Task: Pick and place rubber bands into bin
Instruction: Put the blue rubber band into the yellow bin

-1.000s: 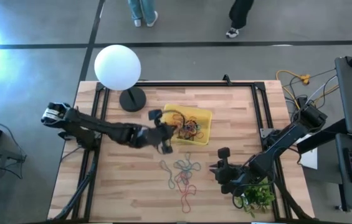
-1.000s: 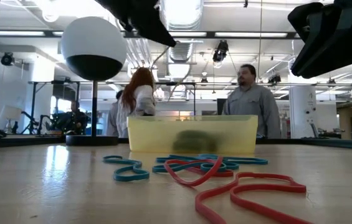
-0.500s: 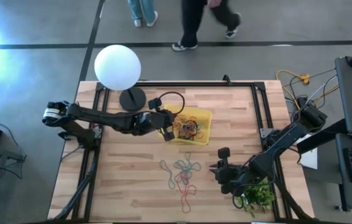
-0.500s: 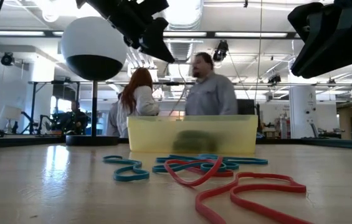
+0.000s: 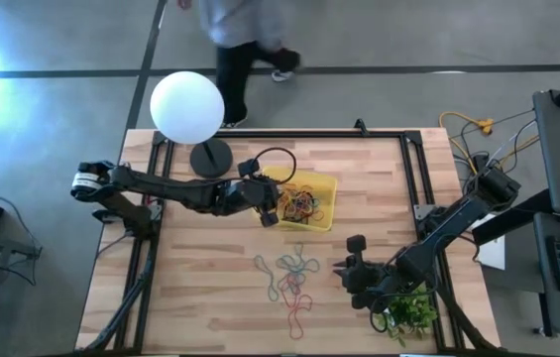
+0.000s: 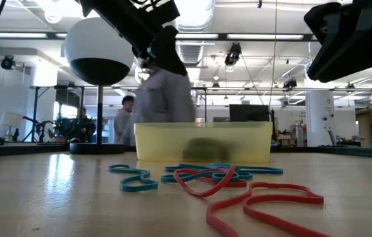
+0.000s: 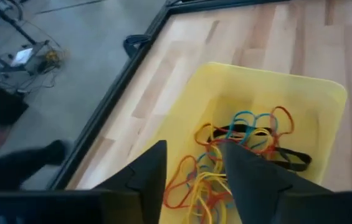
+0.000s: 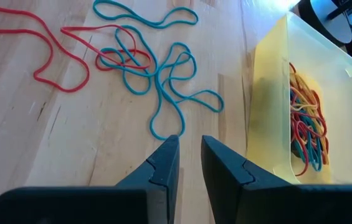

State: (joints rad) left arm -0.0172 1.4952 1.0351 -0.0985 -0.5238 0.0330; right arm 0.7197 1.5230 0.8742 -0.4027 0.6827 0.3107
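The yellow bin (image 5: 331,188) stands at the table's far middle and holds a tangle of rubber bands (image 5: 302,203), also seen in the left wrist view (image 7: 250,134). Several loose red and blue bands (image 5: 294,278) lie flat on the wood nearer the front, and show in the low view (image 6: 205,178) and the right wrist view (image 8: 157,68). My left gripper (image 5: 268,210) hangs open and empty over the bin's left part (image 7: 191,168), above the bands. My right gripper (image 5: 344,273) waits right of the loose bands with a narrow gap between its fingers (image 8: 190,158).
A white globe lamp (image 5: 187,107) stands at the far left on a black base (image 5: 210,157). A small green plant (image 5: 408,312) sits at the front right. Black frame rails run along the table's sides. A person (image 5: 240,30) walks past beyond the far edge.
My left gripper has gone from the bin's near left corner toward the far edge, over the bin, and has come lower toward it. The person behind the table has walked toward the left.
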